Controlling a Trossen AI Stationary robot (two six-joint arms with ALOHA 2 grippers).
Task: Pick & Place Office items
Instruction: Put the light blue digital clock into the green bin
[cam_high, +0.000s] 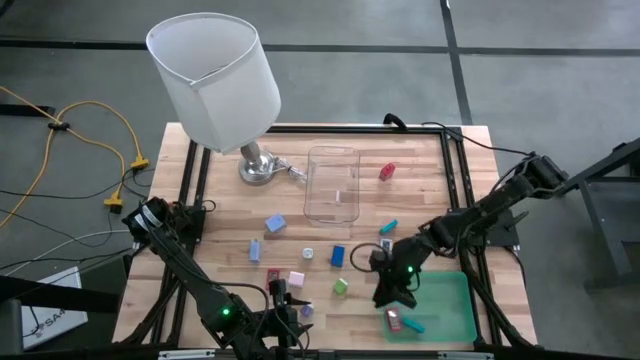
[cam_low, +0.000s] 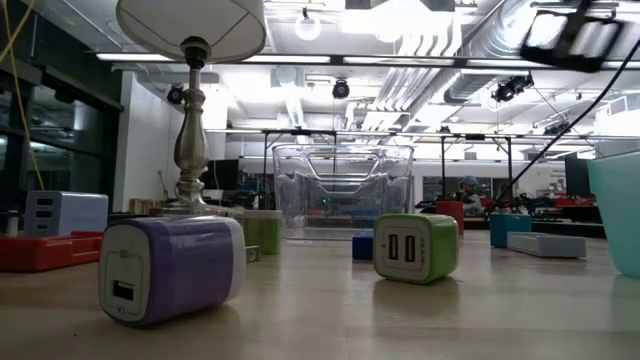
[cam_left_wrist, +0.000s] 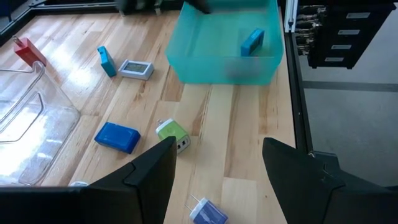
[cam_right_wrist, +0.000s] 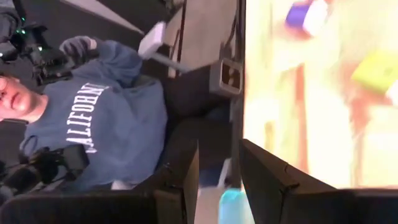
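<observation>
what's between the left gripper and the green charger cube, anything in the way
Nothing visible. In the left wrist view the left gripper has its fingers apart, and the green charger cube lies just ahead on bare wood. The purple charger lies nearer than the cube, down below the gripper, and the blue block lies to the left.

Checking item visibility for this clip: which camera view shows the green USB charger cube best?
The low view: the green charger cube sits close, its two USB ports facing the camera. The high view shows a small green square; the left wrist view shows it tilted; the right wrist view only a blur.
</observation>
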